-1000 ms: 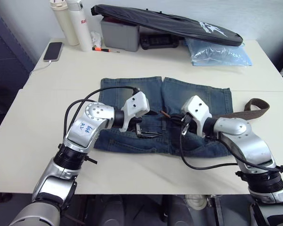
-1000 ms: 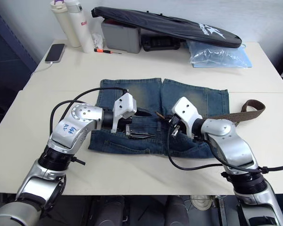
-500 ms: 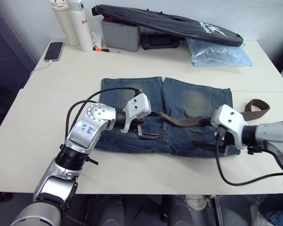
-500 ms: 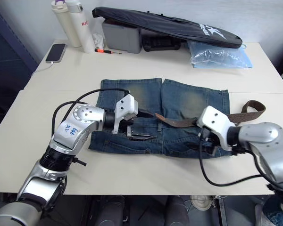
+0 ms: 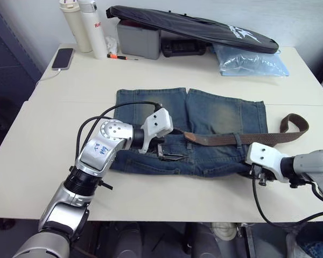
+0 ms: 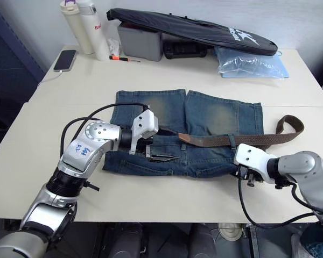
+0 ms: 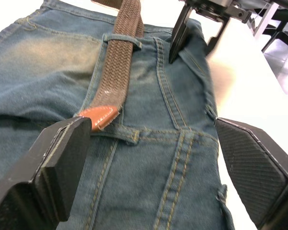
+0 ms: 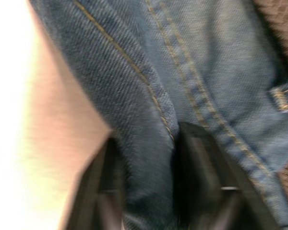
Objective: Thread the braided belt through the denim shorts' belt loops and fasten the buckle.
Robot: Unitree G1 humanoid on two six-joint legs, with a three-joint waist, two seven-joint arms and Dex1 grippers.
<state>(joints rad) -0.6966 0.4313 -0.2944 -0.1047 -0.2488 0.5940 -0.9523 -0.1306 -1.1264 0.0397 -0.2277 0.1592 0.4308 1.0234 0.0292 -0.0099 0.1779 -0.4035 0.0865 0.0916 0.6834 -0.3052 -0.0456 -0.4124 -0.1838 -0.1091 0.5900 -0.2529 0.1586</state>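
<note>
Basically, denim shorts (image 5: 191, 131) lie flat mid-worktop (image 5: 54, 156), waistband toward the robot. Braided belt (image 5: 231, 138) runs w/ its long axis across the waistband, leather tip (image 7: 98, 115) pointing to the robot's left, free end looping off the shorts' right edge; it passes under one belt loop (image 7: 121, 40).

Left hand (image 7: 153, 167) is spread wide, empty, just short of the tip. Right hand (image 8: 149, 191) straddles the shorts' near right edge, fingers still closing on denim.

Risks: tugging the edge could bunch the fabric and shift the loops; tip may snag on the next loop (image 7: 117, 135) instead of sliding under. Buckle can't be made out.
</note>
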